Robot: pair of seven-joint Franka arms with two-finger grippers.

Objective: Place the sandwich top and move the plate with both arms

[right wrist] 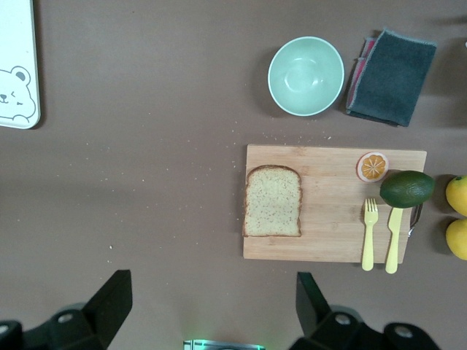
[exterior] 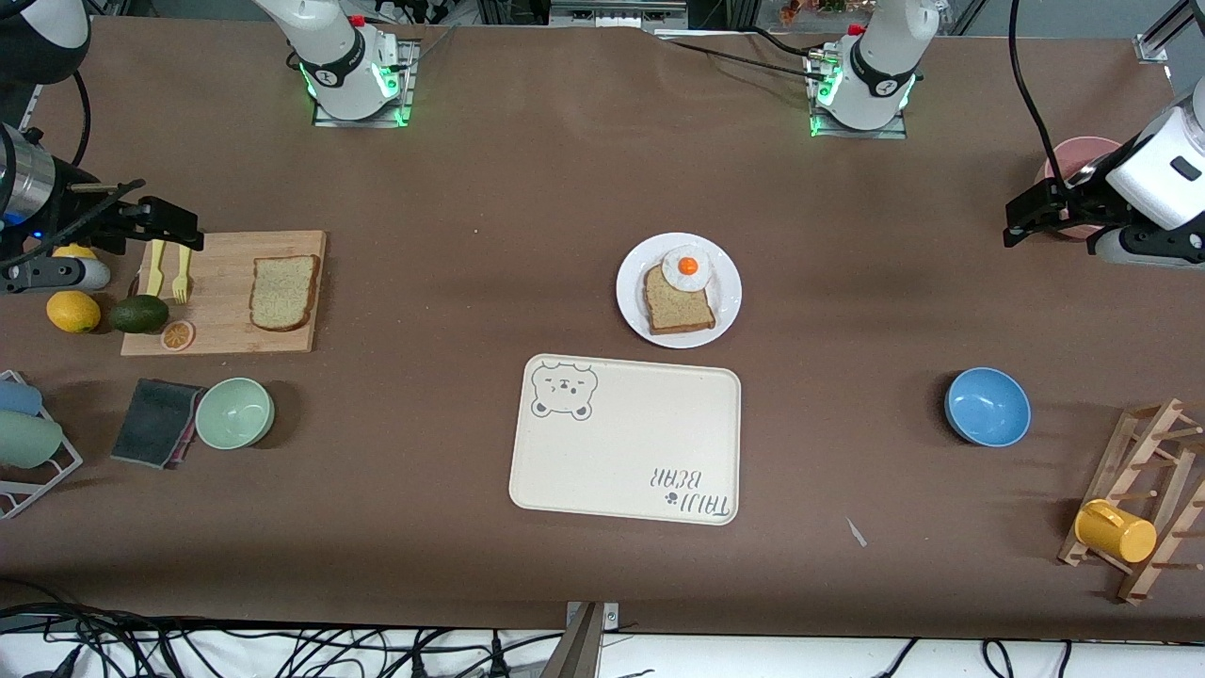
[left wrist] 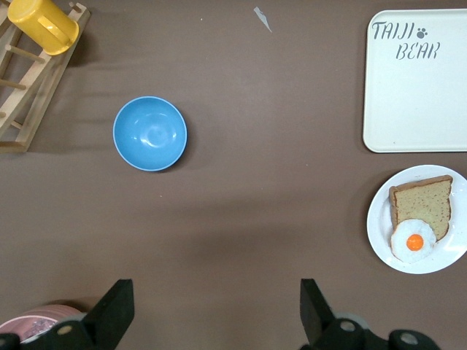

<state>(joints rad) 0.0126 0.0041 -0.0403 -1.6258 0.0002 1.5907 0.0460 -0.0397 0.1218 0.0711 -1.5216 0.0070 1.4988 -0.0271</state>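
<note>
- The right gripper (exterior: 174,221) is hanging over the wooden board's (exterior: 222,330) end, jaws wide open, holding nothing.
- The sandwich top (exterior: 282,292) is lying on that board.
- The left gripper (exterior: 1031,215) is waiting wide open over a half-hidden pink bowl (exterior: 1083,155).
- The plate (exterior: 635,311) is sitting far from the board, carrying darker bread (exterior: 676,306) and an egg (exterior: 686,267).

Looks like a robotics lab, not a real kitchen: brown-covered table (exterior: 471,169) with two bolted-down white arm bases glowing green (exterior: 353,71), cable tangles (exterior: 188,650) under its front edge.
</note>
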